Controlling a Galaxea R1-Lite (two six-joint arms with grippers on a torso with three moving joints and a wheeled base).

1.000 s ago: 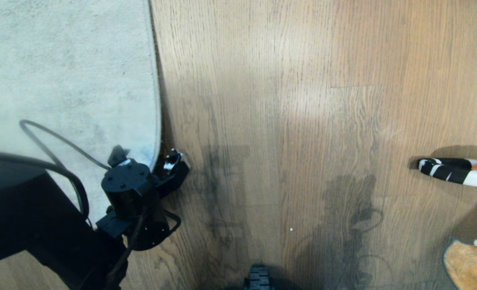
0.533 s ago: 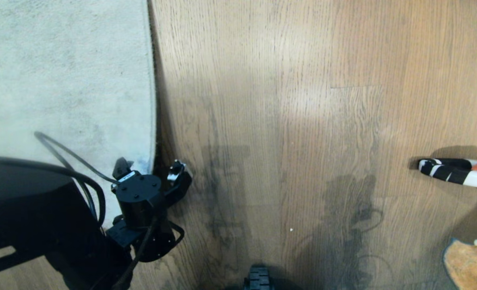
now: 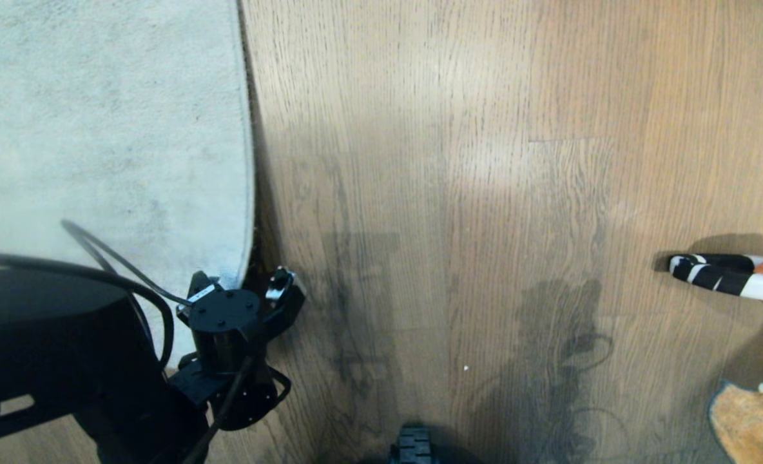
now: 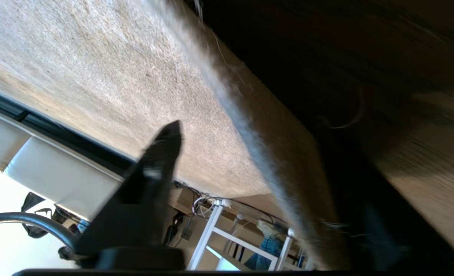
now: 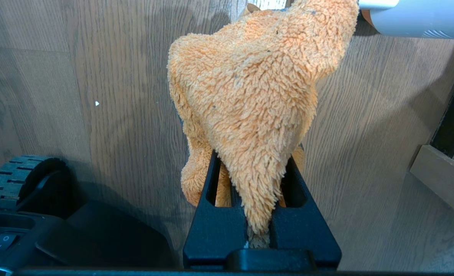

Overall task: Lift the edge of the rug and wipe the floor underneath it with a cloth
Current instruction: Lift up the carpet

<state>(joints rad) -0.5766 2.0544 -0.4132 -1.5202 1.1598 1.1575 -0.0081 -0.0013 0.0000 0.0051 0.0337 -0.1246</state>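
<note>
The left gripper (image 3: 247, 287) is hanging low at the rug edge (image 3: 247, 193), near the rug's lower corner in the head view. Its two black fingers (image 3: 283, 291) are standing apart, one over the pale grey pile and the other over the floor (image 3: 459, 193), with the border running between them. In the left wrist view the rug edge (image 4: 246, 126) is passing diagonally between one dark finger (image 4: 154, 168) and a blurred dark shape on the far side; whether either finger is pressing on the rug cannot be told. A black cable (image 3: 117, 264) is looping over the rug (image 3: 98, 129) beside the arm.

The brown wood-grain floor is lying bare to the right of the rug, crossed by the robot's shadow. The right gripper (image 5: 259, 214) is staying out of the head view, and its fingers are clamped together on the cloth (image 5: 250, 99), an orange fleecy rag drooping forward above the planks (image 5: 96, 76). A corner of that cloth (image 3: 752, 422) is showing at the lower right of the head view, well apart from the rug. A white, black and orange striped object (image 3: 729, 274) is lying on the floor at the right. A ribbed black wheel (image 3: 414, 448) is peeking in at the bottom edge.
</note>
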